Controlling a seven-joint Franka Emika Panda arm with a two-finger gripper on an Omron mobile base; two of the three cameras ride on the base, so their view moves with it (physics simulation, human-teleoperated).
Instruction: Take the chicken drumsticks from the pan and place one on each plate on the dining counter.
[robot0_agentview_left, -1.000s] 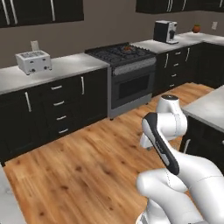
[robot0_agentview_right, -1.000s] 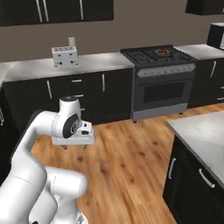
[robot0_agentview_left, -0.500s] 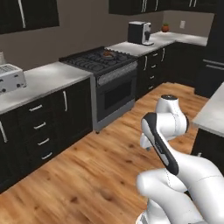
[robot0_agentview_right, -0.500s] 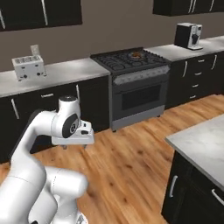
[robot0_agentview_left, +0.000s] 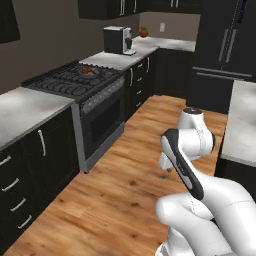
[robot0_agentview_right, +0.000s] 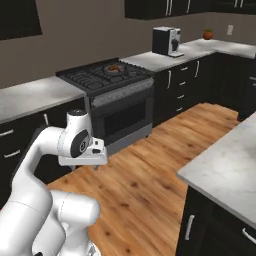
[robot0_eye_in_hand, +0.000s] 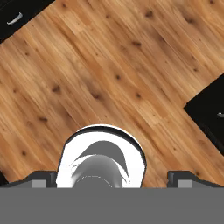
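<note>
My small round grey metal pan (robot0_agentview_left: 88, 72) sits on a far burner of the black stove with the dark grates (robot0_agentview_left: 75, 82), and I can see something reddish-brown in it, which I take to be the chicken drumsticks (robot0_agentview_left: 88, 71), though they are too small for me to tell them apart or say which way they point. I cannot make out the pan's handle from here. In the left base view the pan is far off to the left and ahead of my hand, with a stretch of brown wooden floor (robot0_agentview_left: 125, 170) between us. In the right base view the pan (robot0_agentview_right: 114, 68) is ahead of my hand and a little to the right, and the big white-grey marble dining counter (robot0_agentview_right: 225, 160) lies low on the right side, well apart from the stove. I see no plates on the part of it that shows. My two-finger gripper (robot0_eye_in_hand: 112, 177) points down at the bare floor, with its two dark tips (robot0_eye_in_hand: 40, 177) spread as wide as they go. It holds nothing and touches nothing. I think I must get much closer to the stove before I can reach into the pan.
</note>
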